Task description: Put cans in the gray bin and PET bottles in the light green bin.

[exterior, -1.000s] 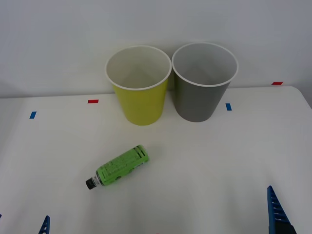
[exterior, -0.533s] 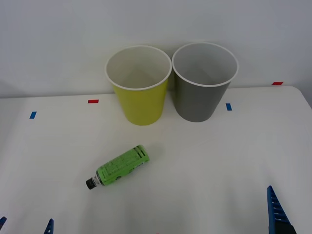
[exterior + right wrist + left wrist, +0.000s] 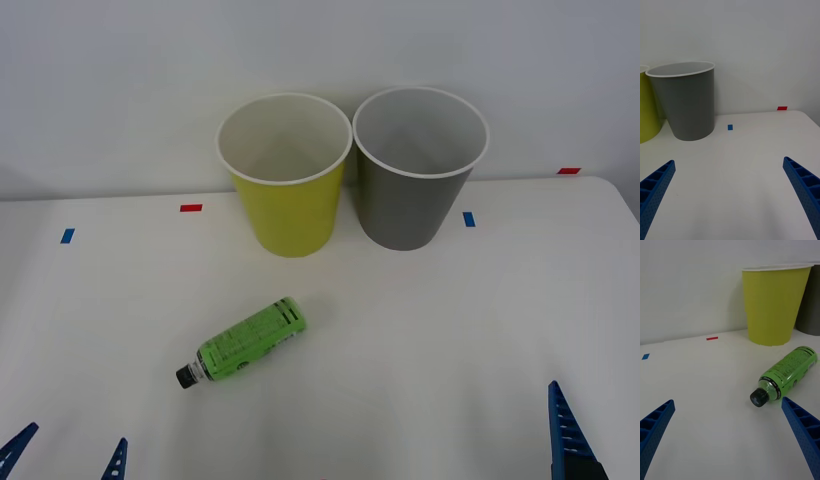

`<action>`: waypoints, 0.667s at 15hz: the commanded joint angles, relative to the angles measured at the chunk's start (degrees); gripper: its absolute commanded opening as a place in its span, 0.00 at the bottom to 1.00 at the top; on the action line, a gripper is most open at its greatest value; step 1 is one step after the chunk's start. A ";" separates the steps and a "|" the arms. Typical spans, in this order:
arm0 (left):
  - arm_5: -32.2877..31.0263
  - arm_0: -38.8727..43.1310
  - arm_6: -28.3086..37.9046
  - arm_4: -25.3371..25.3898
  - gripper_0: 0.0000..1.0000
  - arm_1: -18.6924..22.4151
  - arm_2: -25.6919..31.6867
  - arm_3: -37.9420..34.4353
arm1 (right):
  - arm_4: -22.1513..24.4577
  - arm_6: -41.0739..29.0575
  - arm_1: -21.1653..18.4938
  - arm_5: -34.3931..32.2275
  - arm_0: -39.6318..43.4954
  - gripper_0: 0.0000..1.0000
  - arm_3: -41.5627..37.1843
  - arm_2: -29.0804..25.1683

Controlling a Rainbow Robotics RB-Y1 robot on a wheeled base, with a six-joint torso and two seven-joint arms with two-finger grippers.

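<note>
A small PET bottle [image 3: 245, 342] [image 3: 790, 371] with a green label and black cap lies on its side on the white table, cap toward me. Behind it, against the wall, the light green bin [image 3: 290, 210] [image 3: 773, 307] stands upright beside the gray bin [image 3: 408, 205] [image 3: 688, 105]. My left gripper [image 3: 68, 455] [image 3: 727, 402] is open, low at the near left, with the bottle just ahead of it and to its right. At the near right my right gripper [image 3: 728, 163] is open too, one blue finger [image 3: 565, 435] showing, well short of the gray bin. Cans are out of view.
Small tape marks lie on the table: red [image 3: 190, 208] and blue [image 3: 67, 236] at the left, blue [image 3: 468, 218] and red [image 3: 568, 171] at the right. A white wall rises right behind the bins. The table's right edge [image 3: 625, 205] is near.
My left gripper's fingertips have come farther forward and to the right, toward the bottle. The bottle, both bins and the right gripper have not moved.
</note>
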 commanded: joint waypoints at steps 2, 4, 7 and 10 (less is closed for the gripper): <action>1.21 -3.07 -0.17 0.51 0.98 6.45 -1.51 0.09 | 0.00 0.00 0.00 0.00 0.00 1.00 0.00 0.00; 2.88 -5.18 -0.17 0.07 0.98 9.70 -1.68 0.09 | 0.00 0.00 0.00 0.00 0.00 1.00 0.00 0.00; 7.27 -9.67 -0.08 0.07 0.98 14.53 -2.65 0.00 | 0.00 0.00 0.00 0.00 0.00 1.00 0.00 0.00; 10.52 -13.88 0.09 1.03 0.98 18.58 -3.35 0.00 | 0.00 0.00 0.00 0.00 0.00 1.00 0.00 0.00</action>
